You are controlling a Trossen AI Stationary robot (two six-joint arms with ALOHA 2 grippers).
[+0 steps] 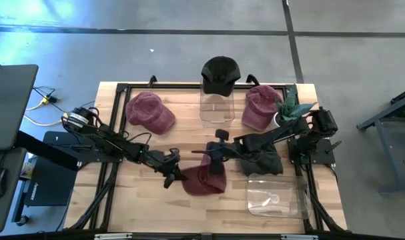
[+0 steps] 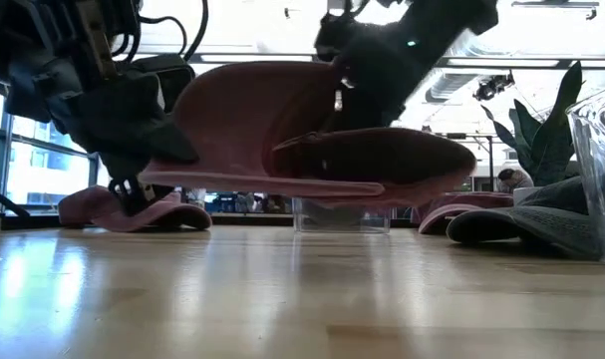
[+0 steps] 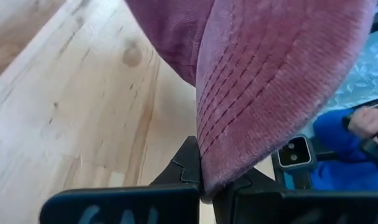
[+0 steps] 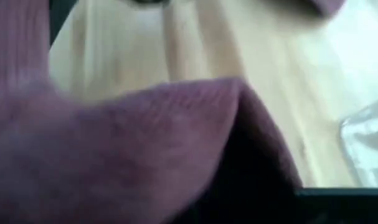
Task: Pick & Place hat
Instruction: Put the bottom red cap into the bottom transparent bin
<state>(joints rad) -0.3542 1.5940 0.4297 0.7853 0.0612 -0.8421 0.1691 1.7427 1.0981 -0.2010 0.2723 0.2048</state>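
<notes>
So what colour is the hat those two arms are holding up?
Maroon hat, ribbed like corduroy; the left wrist view shows it best.

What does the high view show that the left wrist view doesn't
Only the high view shows the black cap on a clear container, two other maroon caps, the plant, a grey cap, a clear box, and the right gripper on the held cap. Only the left wrist view shows the brim's stitching and a person's blue sleeve. Both show the left gripper shut on the maroon cap above the wooden table.
</notes>
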